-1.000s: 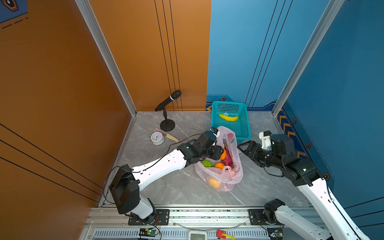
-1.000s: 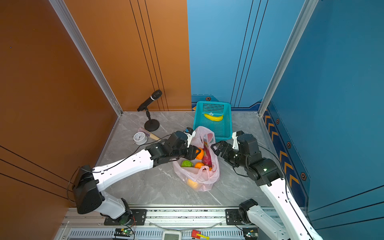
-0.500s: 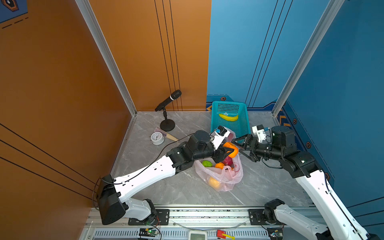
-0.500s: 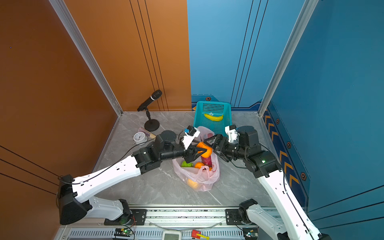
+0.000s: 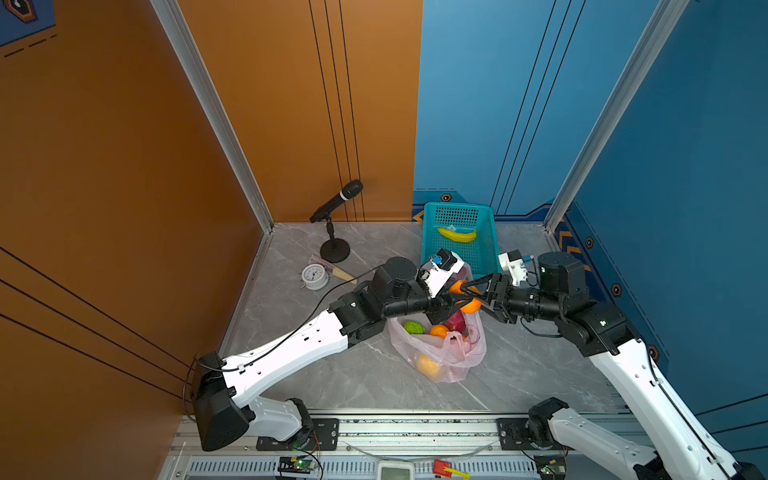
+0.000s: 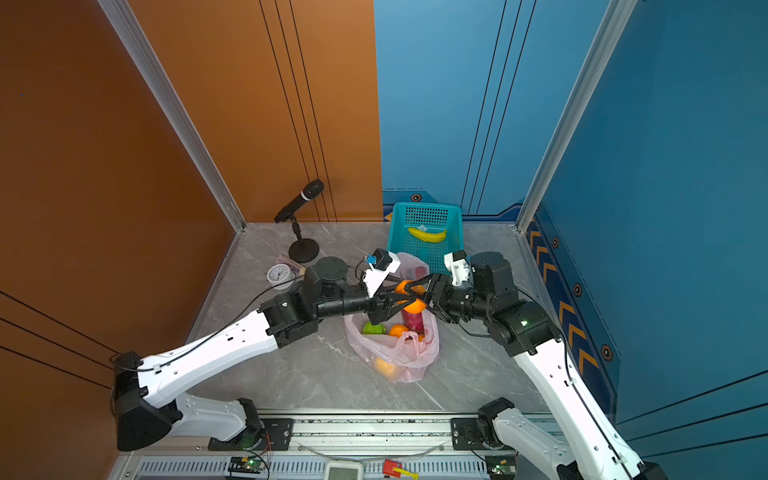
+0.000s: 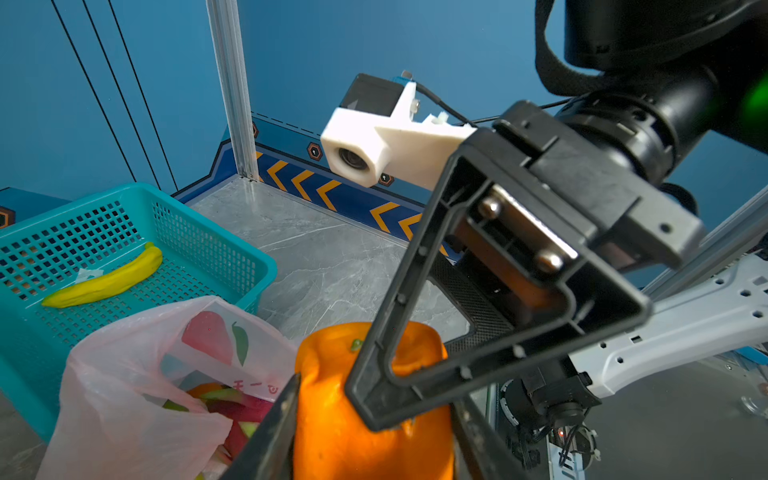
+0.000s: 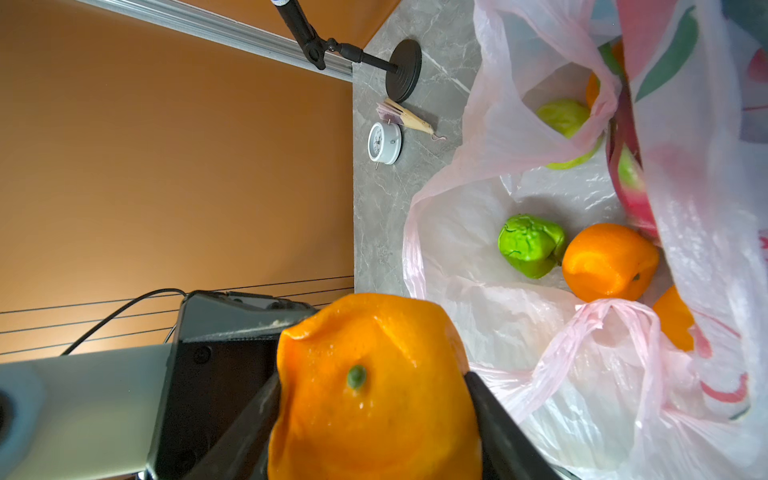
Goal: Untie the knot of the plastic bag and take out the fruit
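Right wrist view: right claw [image 8: 372, 399], wide a moment ago, now pinches the round orange toy tangerine [image 8: 374, 345] the left claw [image 7: 374, 419] also grips, seemingly a handover.

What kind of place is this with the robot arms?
Likely a robot training booth: plain orange wall and blue wall, a metal mounting rail along the front, and props like the microphone and alarm clock.
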